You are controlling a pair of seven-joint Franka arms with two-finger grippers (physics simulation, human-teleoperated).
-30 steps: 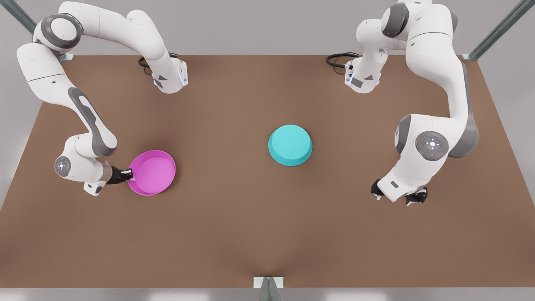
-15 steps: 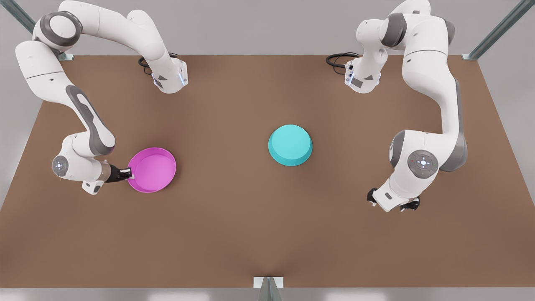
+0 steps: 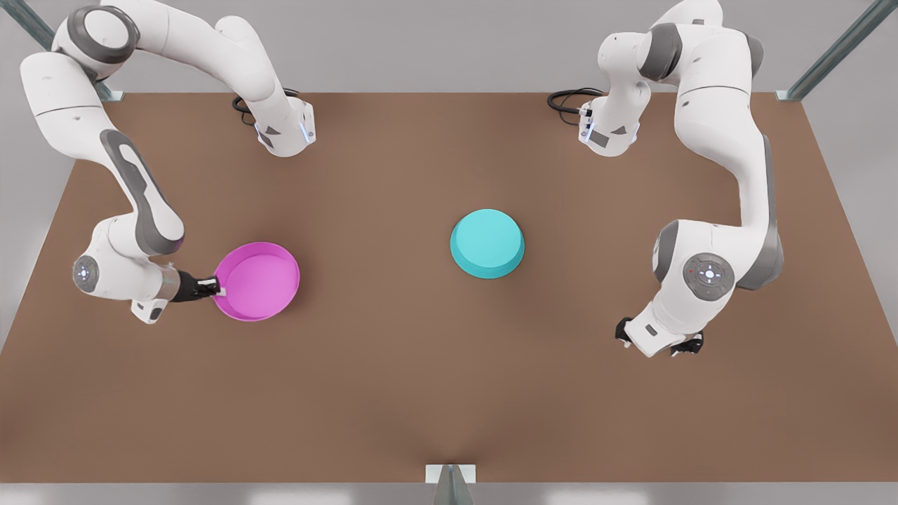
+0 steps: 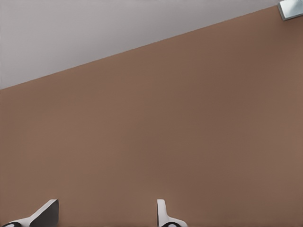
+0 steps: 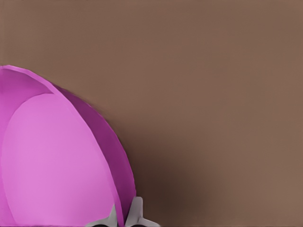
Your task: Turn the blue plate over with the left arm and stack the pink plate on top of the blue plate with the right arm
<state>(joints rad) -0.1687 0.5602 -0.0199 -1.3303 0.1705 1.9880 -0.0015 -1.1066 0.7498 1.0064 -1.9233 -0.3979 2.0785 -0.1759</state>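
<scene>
On the front view's left, the right gripper (image 3: 215, 287) is pinching the rim of the pink plate (image 3: 258, 280), fingers (image 5: 136, 213) closed on either side of the wall, the dish sitting mouth-up with nothing inside. Near the table's (image 3: 393, 393) middle, the blue plate (image 3: 487, 243) is lying base-up, well apart. The left gripper (image 3: 658, 341) is waiting on the front view's right, its fingers (image 4: 163, 215) spread wide over bare brown surface, gripping nothing.
</scene>
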